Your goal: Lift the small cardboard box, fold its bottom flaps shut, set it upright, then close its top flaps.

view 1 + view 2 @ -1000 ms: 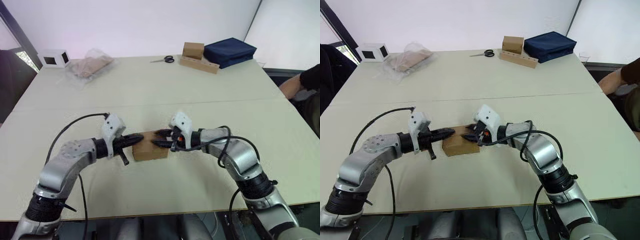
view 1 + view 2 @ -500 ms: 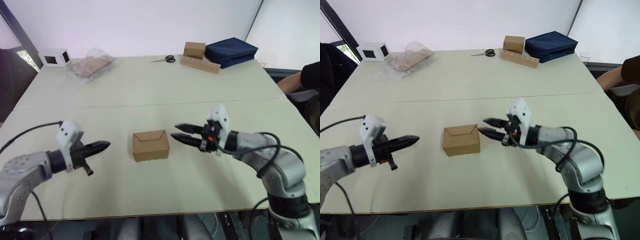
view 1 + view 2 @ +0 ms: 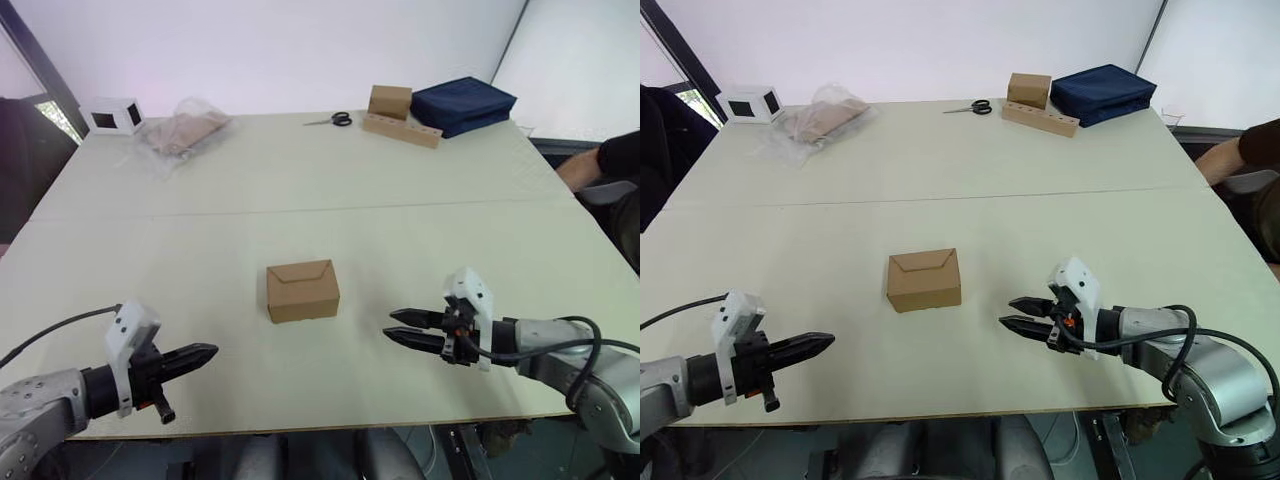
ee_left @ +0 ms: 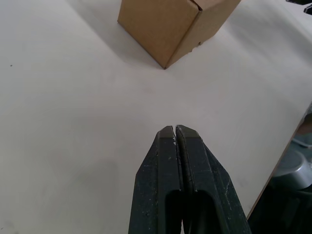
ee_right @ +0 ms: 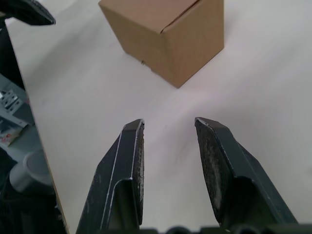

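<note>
The box [image 3: 302, 291] sits upright on the counter [image 3: 300, 180], flaps [image 3: 300, 272] shut; left gripper [image 3: 208, 352] fingers pressed together, right gripper [image 3: 392, 329] fingers narrowly parted, both apart, suggesting the job is done.

I can't see the bottom of the small cardboard box [image 3: 302, 291]; it sits on the table [image 3: 300, 190], and both wrist views cut off its far part. The plastic bag [image 3: 180, 130] at the far left is too crumpled for me to tell what's inside. A person's arm [image 3: 600, 165] at the right is cut by the frame edge. The scissors [image 3: 330, 120] are too small for detail.
</note>
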Controlling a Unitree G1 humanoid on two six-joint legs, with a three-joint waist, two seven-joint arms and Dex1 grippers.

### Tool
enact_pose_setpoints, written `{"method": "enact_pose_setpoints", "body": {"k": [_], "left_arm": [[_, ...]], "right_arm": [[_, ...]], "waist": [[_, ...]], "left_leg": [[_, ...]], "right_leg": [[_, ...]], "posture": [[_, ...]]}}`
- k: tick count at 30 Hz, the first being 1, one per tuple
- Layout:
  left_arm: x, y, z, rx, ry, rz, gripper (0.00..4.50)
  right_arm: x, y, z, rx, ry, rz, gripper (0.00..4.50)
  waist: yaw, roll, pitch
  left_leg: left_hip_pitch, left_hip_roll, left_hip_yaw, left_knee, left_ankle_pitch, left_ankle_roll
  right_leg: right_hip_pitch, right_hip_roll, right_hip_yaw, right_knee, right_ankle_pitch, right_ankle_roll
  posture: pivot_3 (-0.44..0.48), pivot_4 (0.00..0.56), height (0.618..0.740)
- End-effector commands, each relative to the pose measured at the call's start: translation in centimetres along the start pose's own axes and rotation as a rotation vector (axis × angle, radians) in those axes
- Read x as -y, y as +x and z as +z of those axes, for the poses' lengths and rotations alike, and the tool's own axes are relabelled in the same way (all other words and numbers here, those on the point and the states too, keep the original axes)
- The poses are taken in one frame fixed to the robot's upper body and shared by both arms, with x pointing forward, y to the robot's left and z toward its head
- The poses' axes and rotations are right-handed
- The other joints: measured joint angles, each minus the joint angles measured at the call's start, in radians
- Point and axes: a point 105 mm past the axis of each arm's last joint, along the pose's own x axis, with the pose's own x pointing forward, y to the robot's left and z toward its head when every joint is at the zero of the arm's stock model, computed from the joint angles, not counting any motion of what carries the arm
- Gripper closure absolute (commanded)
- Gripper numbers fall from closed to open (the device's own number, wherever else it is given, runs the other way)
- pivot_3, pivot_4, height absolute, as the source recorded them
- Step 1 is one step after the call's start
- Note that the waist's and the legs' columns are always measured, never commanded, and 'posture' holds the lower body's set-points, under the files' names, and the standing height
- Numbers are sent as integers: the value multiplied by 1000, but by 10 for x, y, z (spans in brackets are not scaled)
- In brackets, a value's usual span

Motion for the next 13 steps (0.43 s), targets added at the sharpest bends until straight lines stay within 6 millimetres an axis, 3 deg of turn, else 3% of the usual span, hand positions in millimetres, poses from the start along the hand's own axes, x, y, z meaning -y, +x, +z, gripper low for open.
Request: {"method": "enact_pose_setpoints", "body": {"k": [1, 13], "left_arm": [[4, 1, 4, 19, 42, -4, 4500], [-6, 8, 9, 37, 50, -19, 4500]], "right_arm": [[-1, -4, 2, 9, -25, 7, 2849], [8, 0, 4, 31, -32, -19, 2849]], "waist": [[6, 0, 0], [13, 0, 0]], "left_leg": [[0, 0, 0, 0, 0, 0], [0, 0, 0, 0, 0, 0]], "right_leg": [[0, 0, 0, 0, 0, 0], [0, 0, 0, 0, 0, 0]], "posture": [[0, 150, 740], [0, 150, 740]]}}
